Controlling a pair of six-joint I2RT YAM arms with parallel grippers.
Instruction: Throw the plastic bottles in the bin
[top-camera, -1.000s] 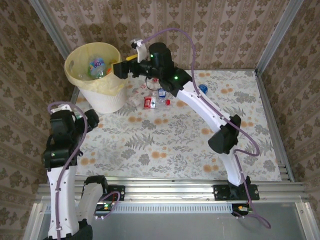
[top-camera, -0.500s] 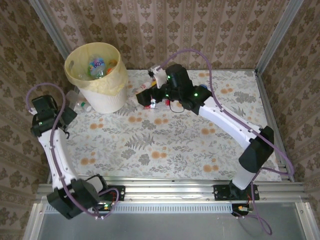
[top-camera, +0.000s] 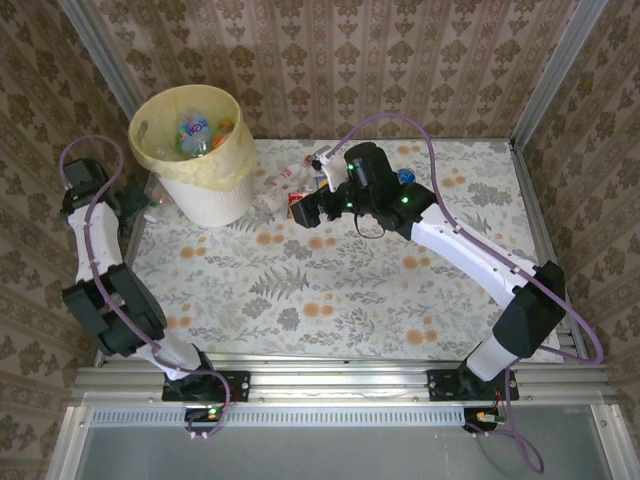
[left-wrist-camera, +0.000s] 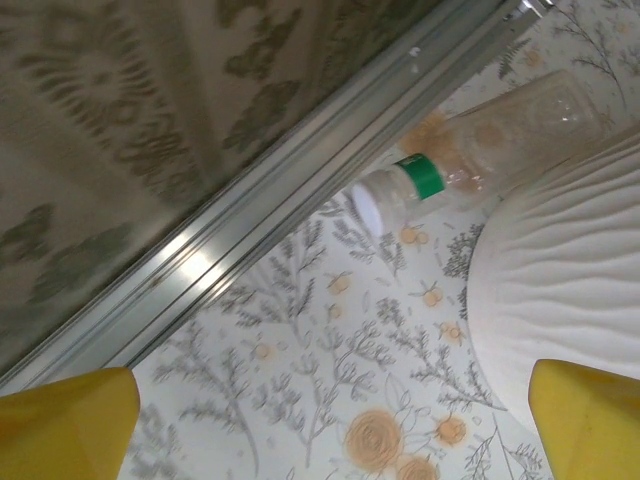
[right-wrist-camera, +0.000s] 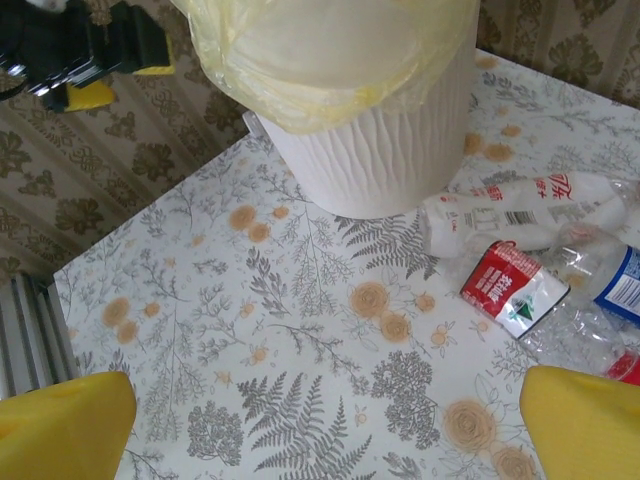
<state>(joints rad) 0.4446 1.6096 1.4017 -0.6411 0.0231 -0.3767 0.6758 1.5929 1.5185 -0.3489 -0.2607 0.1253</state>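
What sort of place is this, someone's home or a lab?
Probably a small lab test booth dressed like a room: wallpapered panels in metal framing, two robot arms bolted to a rail beside a floral-covered table.

The table carries a cloth (top-camera: 300, 300) printed with grey ferns and orange flowers on a white ground. The cloth lies flat and reaches from the left edge to the right edge of the table. Wallpaper (top-camera: 420, 60) with a brown damask pattern lines the left, far and right walls. Two aluminium posts rise at the far corners: left post (top-camera: 97, 45) and right post (top-camera: 565, 60). An aluminium strip (top-camera: 543, 240) runs along the right edge of the cloth. A slotted aluminium rail (top-camera: 340, 383) spans the near edge of the table. A grey panel (top-camera: 350, 450) lies nearer than the rail. In the left wrist view, an aluminium profile (left-wrist-camera: 260, 200) runs diagonally between wallpaper and cloth.
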